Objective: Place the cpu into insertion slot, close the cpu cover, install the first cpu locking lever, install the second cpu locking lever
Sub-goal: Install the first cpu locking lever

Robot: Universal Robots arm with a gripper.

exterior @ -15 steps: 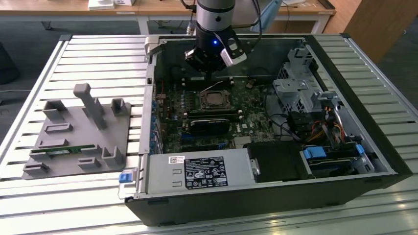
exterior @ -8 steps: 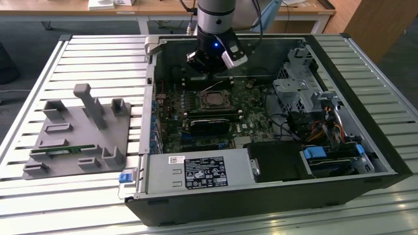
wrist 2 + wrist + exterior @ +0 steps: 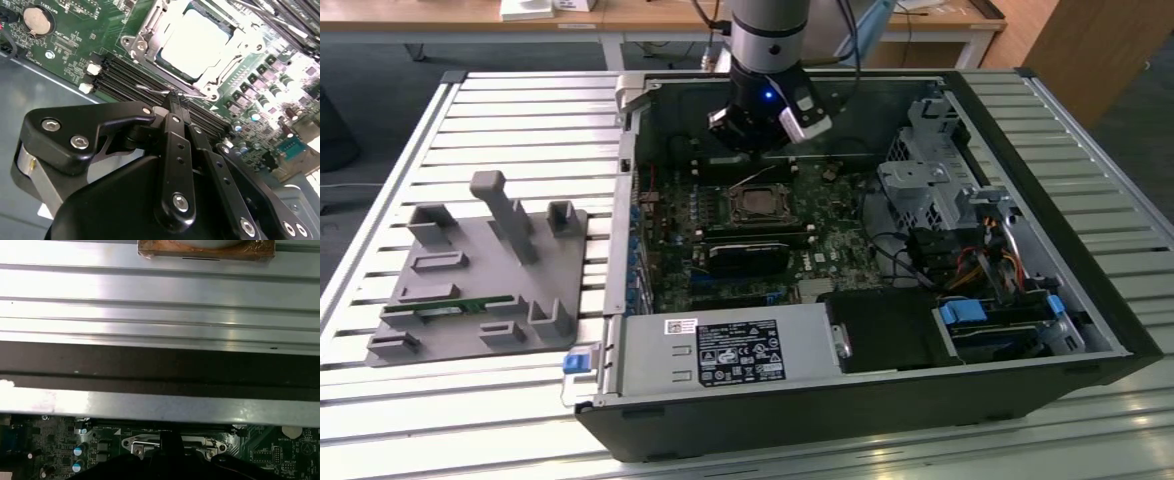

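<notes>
Black gripper (image 3: 175, 100), jaws closed together, tips touching the thin silvery wire locking lever (image 3: 150, 90) at frame centre in the second wrist view. Just beyond, upper centre, the small grey square cpu (image 3: 197, 42) lies framed by the silvery metal cpu cover (image 3: 137, 45). Steady, square pressure should keep the springy wire from slipping off.

Robotics lab: open computer case (image 3: 854, 410) on slatted aluminium table (image 3: 520, 130), wooden desks (image 3: 654, 15) behind.

Slatted metal table (image 3: 520, 110), wooden desks (image 3: 654, 15) behind

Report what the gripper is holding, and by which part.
The gripper appears shut on nothing, only touching a cpu locking lever on its thin wire part.
</notes>
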